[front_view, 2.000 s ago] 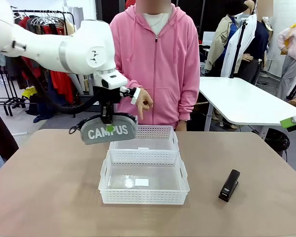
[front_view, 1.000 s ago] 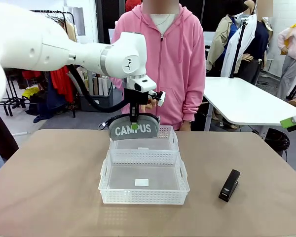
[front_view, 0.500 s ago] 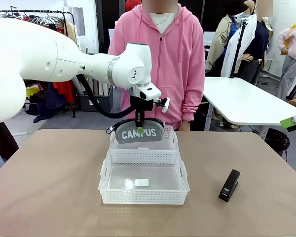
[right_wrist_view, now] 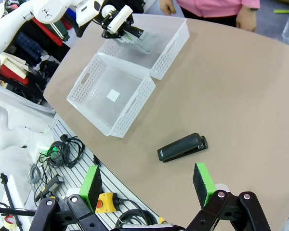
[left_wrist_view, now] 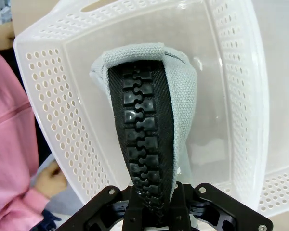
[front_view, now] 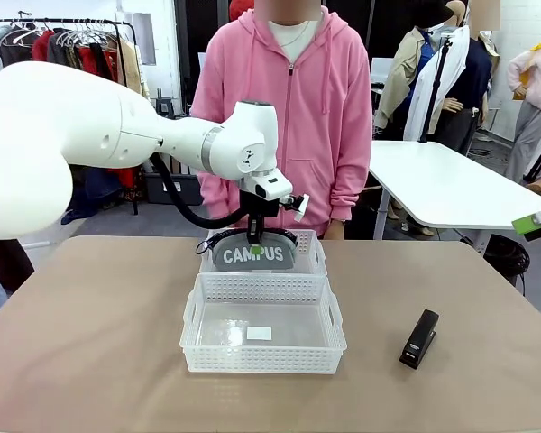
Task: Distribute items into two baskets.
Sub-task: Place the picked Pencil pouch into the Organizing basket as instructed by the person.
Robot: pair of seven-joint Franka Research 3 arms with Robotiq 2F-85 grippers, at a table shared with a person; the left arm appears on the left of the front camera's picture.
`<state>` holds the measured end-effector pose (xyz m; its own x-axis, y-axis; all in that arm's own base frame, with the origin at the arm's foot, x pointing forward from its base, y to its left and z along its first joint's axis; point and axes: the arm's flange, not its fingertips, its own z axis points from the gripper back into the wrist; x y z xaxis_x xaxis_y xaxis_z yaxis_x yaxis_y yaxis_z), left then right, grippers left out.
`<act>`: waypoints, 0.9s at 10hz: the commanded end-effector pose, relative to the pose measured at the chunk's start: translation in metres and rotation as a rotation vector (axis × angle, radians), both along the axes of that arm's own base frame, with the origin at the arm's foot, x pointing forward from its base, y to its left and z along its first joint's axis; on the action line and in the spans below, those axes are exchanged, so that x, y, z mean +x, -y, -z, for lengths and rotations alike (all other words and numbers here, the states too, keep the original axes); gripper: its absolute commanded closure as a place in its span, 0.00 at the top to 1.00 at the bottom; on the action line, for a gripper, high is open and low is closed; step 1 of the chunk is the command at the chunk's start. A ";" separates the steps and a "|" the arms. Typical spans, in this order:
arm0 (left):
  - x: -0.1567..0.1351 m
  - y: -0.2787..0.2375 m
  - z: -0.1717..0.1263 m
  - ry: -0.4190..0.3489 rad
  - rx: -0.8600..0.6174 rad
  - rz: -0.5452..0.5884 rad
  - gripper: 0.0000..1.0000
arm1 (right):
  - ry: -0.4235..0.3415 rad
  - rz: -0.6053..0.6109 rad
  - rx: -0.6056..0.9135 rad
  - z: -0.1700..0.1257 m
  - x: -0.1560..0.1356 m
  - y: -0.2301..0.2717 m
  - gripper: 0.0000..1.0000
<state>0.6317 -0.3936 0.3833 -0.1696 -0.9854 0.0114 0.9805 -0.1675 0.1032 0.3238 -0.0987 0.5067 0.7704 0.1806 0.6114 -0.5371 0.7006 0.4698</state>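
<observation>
**Pouch comes down into the far basket, not yet released**

Over the last 2 seconds the left arm has swung from the upper left of the front view towards the centre and dropped. The grey "CAMPUS" pouch point(front_view: 252, 256) hung above the counter point(front_view: 90, 343), left of the baskets. It now hangs with its lower part inside the far basket point(front_view: 312, 262), just below the middle of the frame. The left fingers point(front_view: 254, 249) stay clamped on the pouch's top edge. In the left wrist view they pinch the black zip strip at the bottom centre, and the pouch hangs down from them over the basket floor. Whether its lower end touches that floor I cannot tell.

The other things have not shifted. The near basket point(front_view: 261, 359) at lower centre holds nothing but its small white label. The stapler point(front_view: 419, 338) lies on the bare counter at lower right, well apart from both baskets. The right fingers point(right_wrist_view: 202, 179) are spread apart with nothing between them, high above the stapler at the bottom of the right wrist view.

By my reading, the first of the 2 items is nearly placed and only the release is left. The stapler still has to go, probably into the near basket.
</observation>
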 end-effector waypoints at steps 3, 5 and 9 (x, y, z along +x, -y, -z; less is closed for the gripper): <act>0.021 0.004 0.003 -0.023 0.003 0.050 0.00 | 0.015 -0.006 0.011 -0.001 0.001 0.000 1.00; 0.028 0.005 0.009 -0.051 0.004 0.062 0.00 | 0.015 -0.006 0.011 -0.001 0.001 0.000 1.00; 0.035 0.002 0.012 -0.078 -0.011 0.052 0.07 | 0.015 -0.006 0.011 -0.001 0.001 0.000 1.00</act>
<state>0.6564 -0.3919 0.3610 -0.2077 -0.9781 0.0168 0.9773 -0.2067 0.0467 0.3238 -0.0987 0.5067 0.7705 0.1806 0.6114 -0.5371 0.7005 0.4699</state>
